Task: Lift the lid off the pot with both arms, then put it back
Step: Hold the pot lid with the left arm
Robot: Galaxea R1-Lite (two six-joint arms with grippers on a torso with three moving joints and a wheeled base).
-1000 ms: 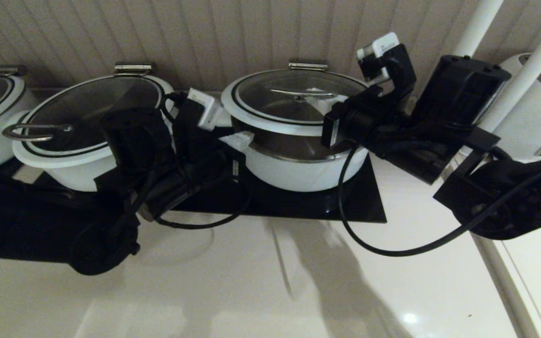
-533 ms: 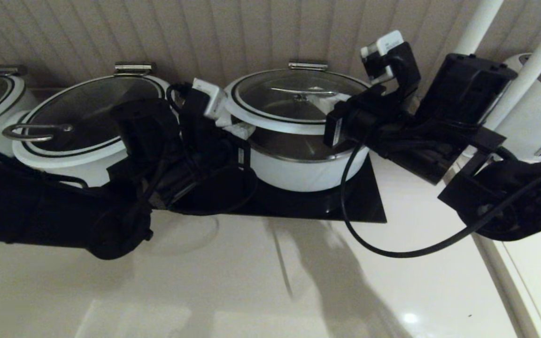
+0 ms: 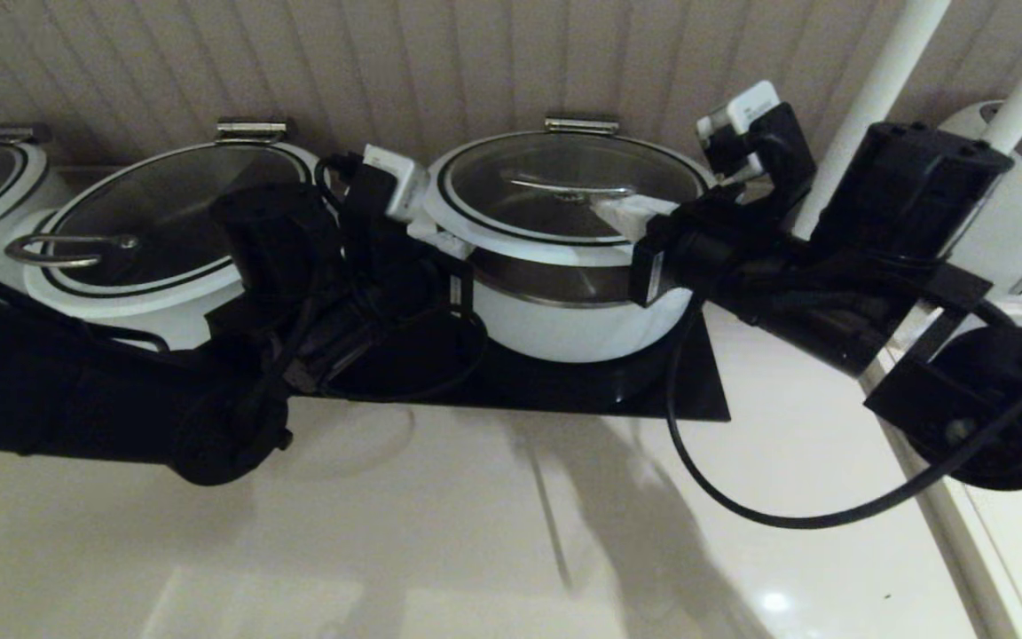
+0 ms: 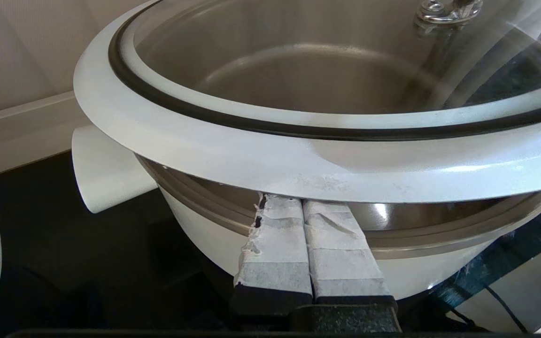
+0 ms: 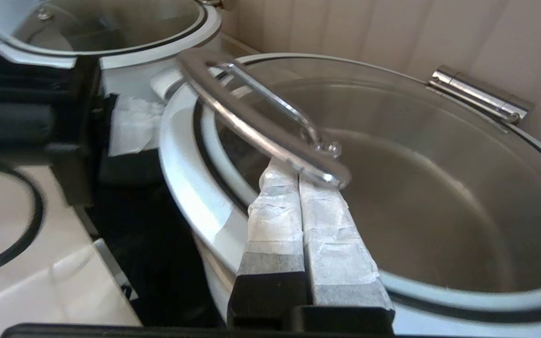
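The lid (image 3: 564, 200) sits tilted over the pot (image 3: 577, 315), which stands on a black mat (image 3: 617, 386) at about twelve o'clock from the robot. The near edge of the lid is raised, so a band of the steel inner bowl (image 3: 555, 282) shows between its white rim and the white pot body.

The left gripper (image 4: 304, 206) is at the lid's nine o'clock side. Its two wrapped fingers (image 4: 280, 244) are pressed flat together with no gap, and their tips are tucked under the lid's white rim, against the steel band of the pot. A white stub handle (image 4: 106, 171) juts out just beside them.

The right gripper (image 5: 298, 176) comes in from the lid's three o'clock side. Its fingers (image 5: 331, 234) are likewise closed tight, lying over the glass with their tips beneath the end of the steel bar handle (image 5: 256, 122).

The wider loop-handled pot (image 3: 147, 231) stands at ten o'clock.
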